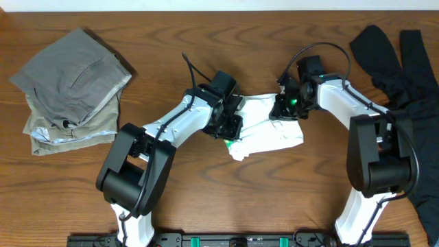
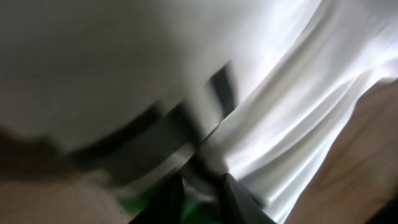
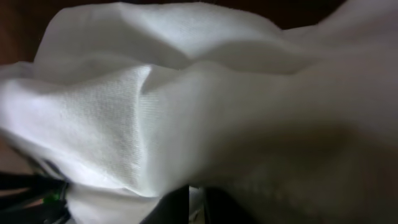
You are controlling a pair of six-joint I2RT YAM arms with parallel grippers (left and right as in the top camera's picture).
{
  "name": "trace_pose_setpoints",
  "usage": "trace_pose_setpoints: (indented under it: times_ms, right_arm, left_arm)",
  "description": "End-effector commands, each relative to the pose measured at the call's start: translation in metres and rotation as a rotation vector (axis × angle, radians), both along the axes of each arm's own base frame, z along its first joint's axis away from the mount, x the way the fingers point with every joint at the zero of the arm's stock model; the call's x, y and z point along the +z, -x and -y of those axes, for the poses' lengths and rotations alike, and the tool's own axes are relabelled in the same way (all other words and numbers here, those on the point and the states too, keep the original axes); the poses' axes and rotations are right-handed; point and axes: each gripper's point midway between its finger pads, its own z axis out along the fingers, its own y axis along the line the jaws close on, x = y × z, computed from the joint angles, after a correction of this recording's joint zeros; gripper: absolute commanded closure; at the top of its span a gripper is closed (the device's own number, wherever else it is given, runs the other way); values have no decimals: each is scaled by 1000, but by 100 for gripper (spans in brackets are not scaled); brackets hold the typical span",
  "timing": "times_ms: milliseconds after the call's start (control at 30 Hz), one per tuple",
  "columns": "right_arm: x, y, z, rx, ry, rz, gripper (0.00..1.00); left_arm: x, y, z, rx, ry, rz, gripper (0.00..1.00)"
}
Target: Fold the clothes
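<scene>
The white T-shirt [image 1: 271,130] lies bunched in a small heap at the table's middle, a bit of its green print [image 1: 229,143] showing at the lower left. My left gripper [image 1: 231,125] bears on the heap's left edge. In the left wrist view its gripper [image 2: 205,186] has the dark fingers close together, with white and green cloth [image 2: 280,93] pinched between them. My right gripper [image 1: 285,108] is at the heap's upper right corner. In the right wrist view that gripper [image 3: 196,200] shows a narrow gap filled by white cloth [image 3: 186,81].
Folded grey and khaki trousers [image 1: 68,86] are stacked at the far left. A long black garment [image 1: 405,68] sprawls along the right edge, beside the right arm's base. Bare wooden table [image 1: 206,206] lies in front of the heap.
</scene>
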Motion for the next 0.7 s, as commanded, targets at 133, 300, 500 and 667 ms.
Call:
trace_pose_setpoints:
  times_ms: [133, 300, 500, 667]
  right_arm:
    - [-20, -26, 96, -153, 368, 42, 86]
    - [2, -37, 86, -96, 369, 93, 84]
    - [52, -49, 76, -91, 358, 180, 84]
    - [106, -58, 92, -144, 419, 312, 83]
  left_arm:
    - [-13, 13, -19, 21, -87, -47, 78]
    - [11, 4, -13, 22, -44, 29, 78]
    - [46, -26, -22, 58, -75, 235, 78]
    - [59, -36, -23, 102, -58, 277, 77]
